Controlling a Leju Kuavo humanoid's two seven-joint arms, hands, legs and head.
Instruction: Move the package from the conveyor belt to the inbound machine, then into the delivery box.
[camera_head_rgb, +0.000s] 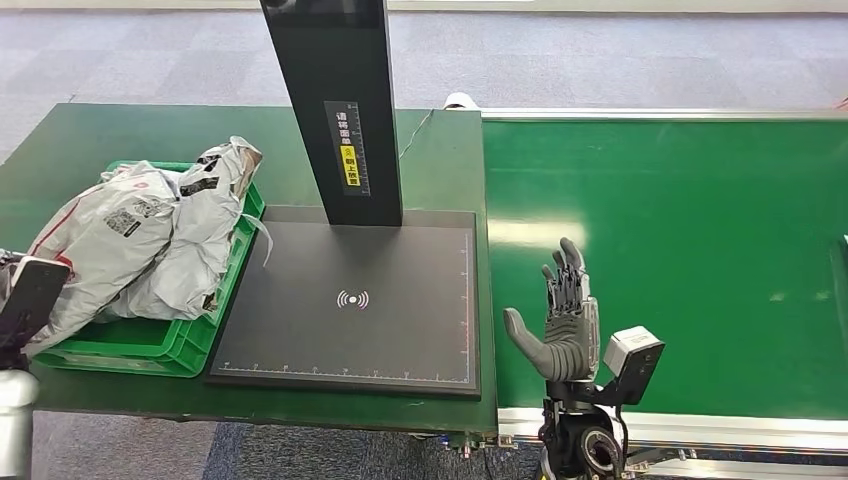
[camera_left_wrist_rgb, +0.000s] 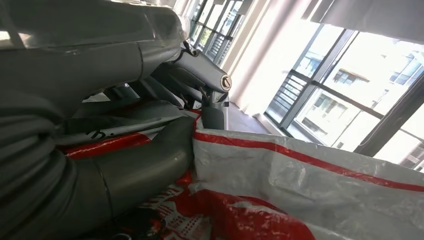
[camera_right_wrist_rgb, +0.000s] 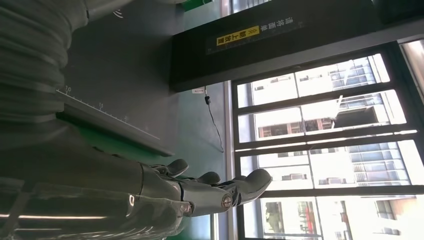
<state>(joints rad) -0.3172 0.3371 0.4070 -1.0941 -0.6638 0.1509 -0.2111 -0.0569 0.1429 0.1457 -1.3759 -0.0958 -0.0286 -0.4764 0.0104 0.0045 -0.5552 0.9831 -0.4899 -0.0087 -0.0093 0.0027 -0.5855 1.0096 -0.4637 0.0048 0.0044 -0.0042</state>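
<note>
The right hand (camera_head_rgb: 566, 320) is being held upright with its fingers (camera_head_rgb: 568, 270) spread apart and nothing in its grasp, above the near edge of the green conveyor belt (camera_head_rgb: 680, 260), just beside the inbound machine (camera_head_rgb: 350, 300). The machine's flat black scanning plate is lying bare, with its dark post (camera_head_rgb: 335, 100) rising from the far edge. To the left of the plate, several grey packages (camera_head_rgb: 150, 235) with red markings are being held piled in the green delivery box (camera_head_rgb: 150, 345), their tops reaching above its rim. In the left wrist view, the left hand (camera_left_wrist_rgb: 100, 150) is being pressed against a white and red package (camera_left_wrist_rgb: 300, 190), with the thumb (camera_left_wrist_rgb: 145, 160) lying along the plastic; whether the fingers are closed on the bag cannot be told.
</note>
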